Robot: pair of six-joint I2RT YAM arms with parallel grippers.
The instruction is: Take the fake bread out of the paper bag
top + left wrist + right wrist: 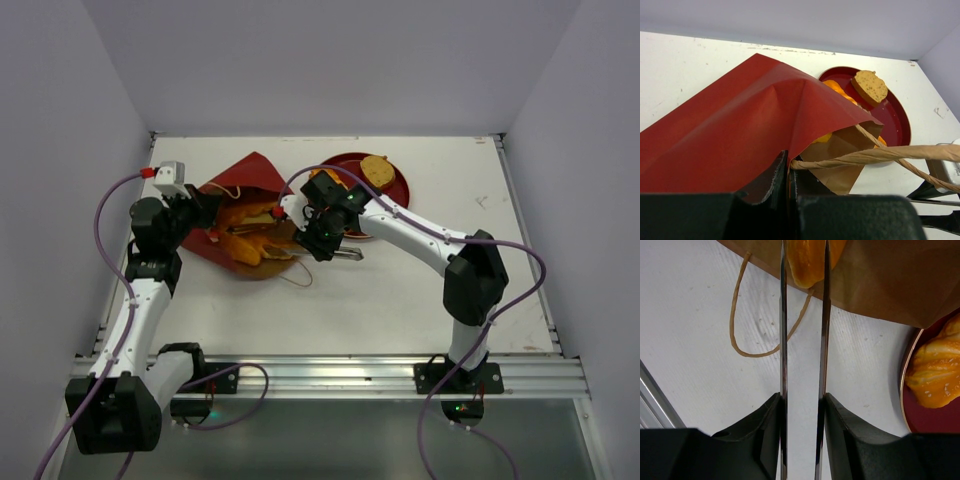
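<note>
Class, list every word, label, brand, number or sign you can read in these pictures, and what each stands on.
None can be read.
The dark red paper bag is plain, outside and inside.
The round dark red plate bears no mark.
The small white box: any label is too small to tell.

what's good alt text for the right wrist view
The right gripper reaches up the frame, the thin arms of its metal tongs either side of a golden-orange toy bread at the brown mouth of the paper bag; whether they pinch it cannot be told. A cord handle loops on the white table at left, and a seeded bread sits on a dark red plate at right.
</note>
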